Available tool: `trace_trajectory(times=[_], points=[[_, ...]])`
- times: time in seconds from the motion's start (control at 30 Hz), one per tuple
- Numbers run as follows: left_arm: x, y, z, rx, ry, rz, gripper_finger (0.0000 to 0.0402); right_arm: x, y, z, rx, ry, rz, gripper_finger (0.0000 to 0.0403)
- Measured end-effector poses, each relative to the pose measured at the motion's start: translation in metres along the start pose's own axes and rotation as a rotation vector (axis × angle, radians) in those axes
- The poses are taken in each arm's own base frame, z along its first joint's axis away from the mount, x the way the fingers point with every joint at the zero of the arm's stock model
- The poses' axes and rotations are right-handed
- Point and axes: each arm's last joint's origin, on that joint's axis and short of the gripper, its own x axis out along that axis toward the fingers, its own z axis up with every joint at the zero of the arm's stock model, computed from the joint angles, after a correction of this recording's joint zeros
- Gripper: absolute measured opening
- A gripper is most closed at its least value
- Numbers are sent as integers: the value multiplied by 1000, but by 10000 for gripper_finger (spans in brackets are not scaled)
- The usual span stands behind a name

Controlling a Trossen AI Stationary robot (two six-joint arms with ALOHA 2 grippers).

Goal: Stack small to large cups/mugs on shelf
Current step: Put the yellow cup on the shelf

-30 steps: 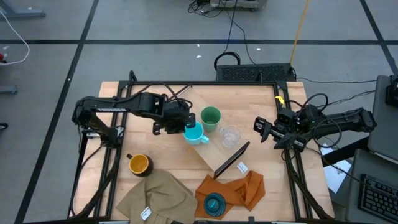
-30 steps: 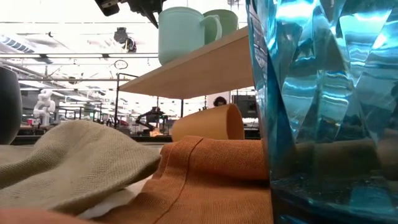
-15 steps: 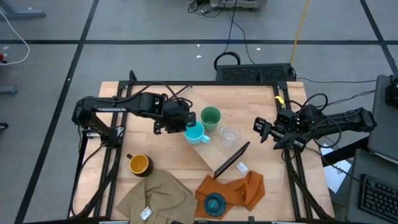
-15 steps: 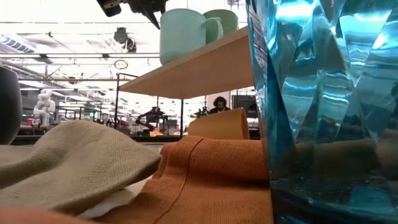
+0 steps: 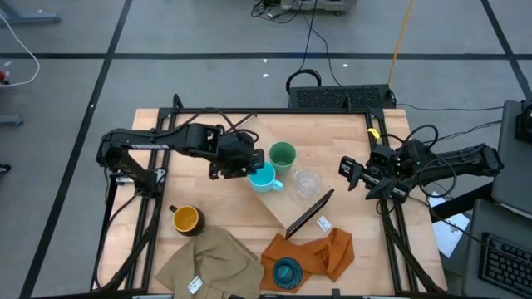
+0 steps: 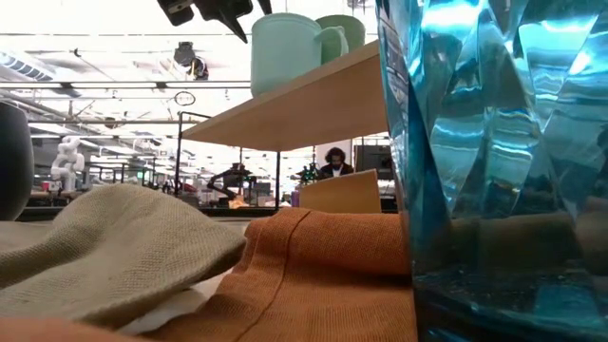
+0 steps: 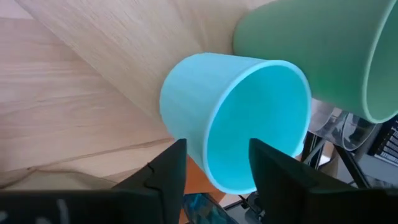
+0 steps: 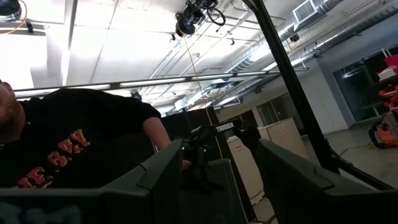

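My left gripper (image 5: 243,166) (image 7: 217,149) is over the raised shelf (image 5: 291,203) (image 6: 313,100) and is part open at the light-blue mug (image 5: 263,177) (image 6: 285,52). The green cup (image 5: 282,155) (image 6: 344,30) stands just beyond the mug on the plank, and the clear tumbler (image 5: 307,180) stands to their right. The dark mug with the yellow inside (image 5: 185,219) stands on the table near the tan cloth. The ribbed teal cup (image 5: 287,272) (image 6: 494,171) stands on the orange cloth. The orange cup (image 6: 337,193) shows under the shelf. My right gripper (image 5: 349,170) (image 8: 217,186) waits open at the table's right edge. My left gripper is open at the light-blue mug's rim (image 7: 208,171), on the side toward the table's left. One finger (image 7: 273,177) reaches into the mouth and the other (image 7: 163,177) lies outside. The fingers come slanting down from the left. The mug stands upright, its base on the plank.
A tan cloth (image 5: 208,262) and an orange cloth (image 5: 320,253) lie at the near edge. Black frame rails (image 5: 154,216) run along both table sides. A person (image 8: 68,143) is in the room beyond. Bare tabletop (image 5: 224,208) lies between the dark mug and the shelf.
My left gripper has moved a little toward the table's right. It has slid the light-blue mug along the plank, closer to the green cup. In the low view, the orange cup under the shelf has shifted toward the right, and more of it is hidden behind the orange cloth.
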Motion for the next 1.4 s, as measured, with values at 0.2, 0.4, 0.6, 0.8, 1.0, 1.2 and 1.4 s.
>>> trace_trajectory(times=[0.2,0.4,0.6,0.8,1.0,1.2,1.4], points=[[0,0,-2,44,53,4,195,0,0,0,7,4,4,196],[-11,3,-2,85,64,-11,203,0,0,-1,9,18,16,196],[-39,10,-3,145,71,-90,203,0,-2,-3,19,39,-6,196],[-72,9,-2,243,-9,-283,203,-2,-13,-9,29,66,-141,196],[-110,-1,-1,336,-225,-573,203,-11,-28,-6,6,39,-318,196],[-144,-16,-3,418,-385,-881,202,-26,-41,8,-57,-67,-489,196],[-160,-21,-7,486,-455,-1024,202,-41,-49,23,-170,-203,-666,196]])
